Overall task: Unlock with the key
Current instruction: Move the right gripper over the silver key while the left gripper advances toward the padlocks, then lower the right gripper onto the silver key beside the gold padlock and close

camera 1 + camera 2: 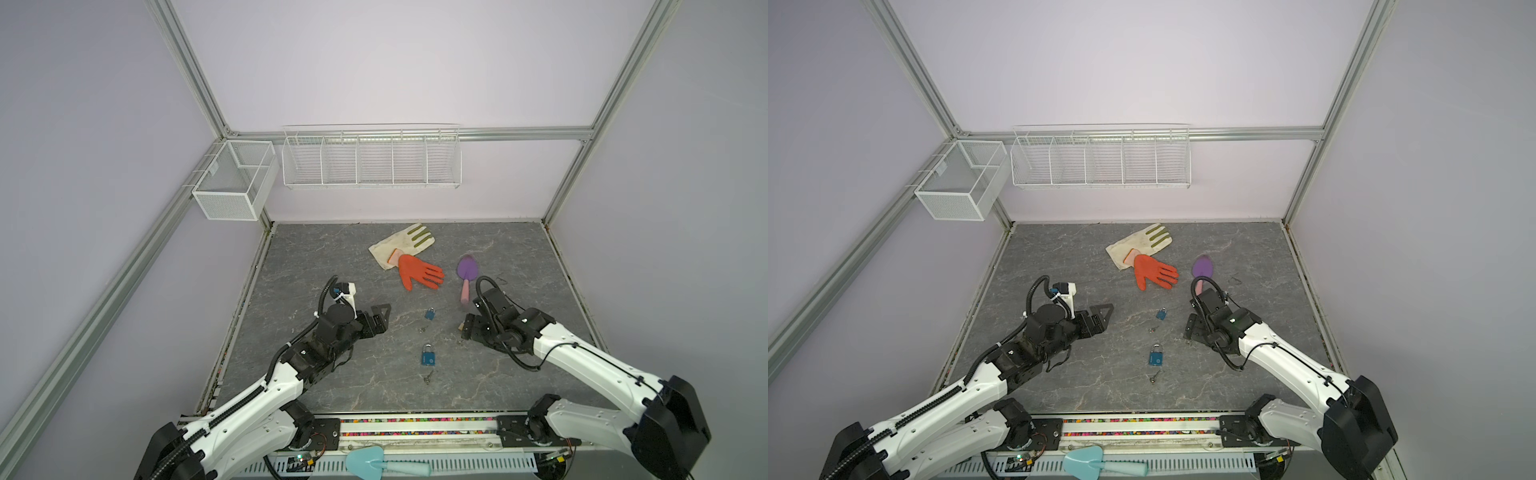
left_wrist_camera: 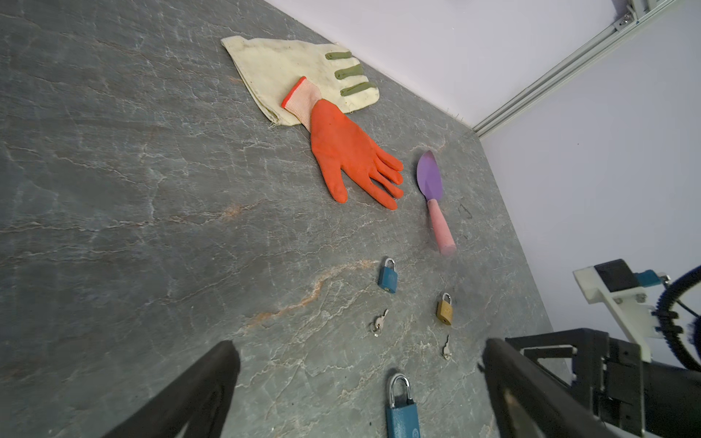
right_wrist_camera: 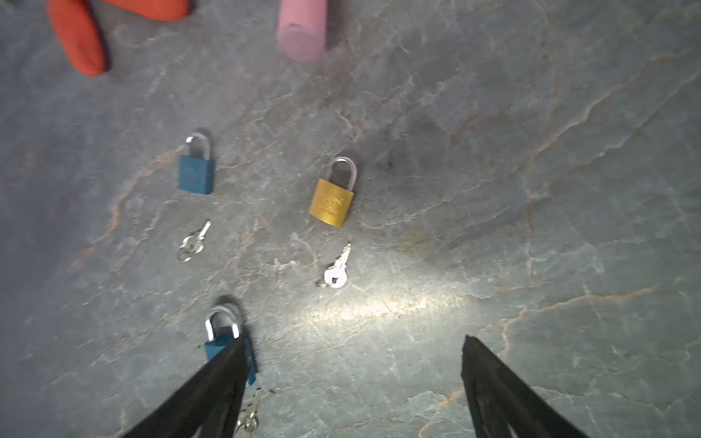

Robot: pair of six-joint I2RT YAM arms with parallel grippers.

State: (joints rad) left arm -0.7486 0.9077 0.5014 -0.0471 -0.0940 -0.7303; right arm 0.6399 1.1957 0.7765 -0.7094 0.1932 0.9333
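Three padlocks lie on the grey table, each with a small silver key beside it. The small blue padlock (image 3: 196, 170) has a key (image 3: 195, 239). The gold padlock (image 3: 333, 201) has a key (image 3: 337, 269). The large blue padlock (image 1: 429, 355) has a key (image 1: 428, 377). My right gripper (image 3: 352, 356) hovers open and empty over the gold padlock's key; in both top views it partly hides the gold padlock. My left gripper (image 2: 360, 364) is open and empty, to the left of the locks (image 1: 380, 321), with the large blue padlock (image 2: 401, 409) between its fingers' lines.
An orange glove (image 1: 417, 272) overlaps a cream glove (image 1: 401, 245) behind the locks. A purple trowel with a pink handle (image 1: 465, 278) lies by the right arm. White wire baskets (image 1: 370, 160) hang on the back wall. A light blue trowel (image 1: 386, 464) rests off the table's front edge.
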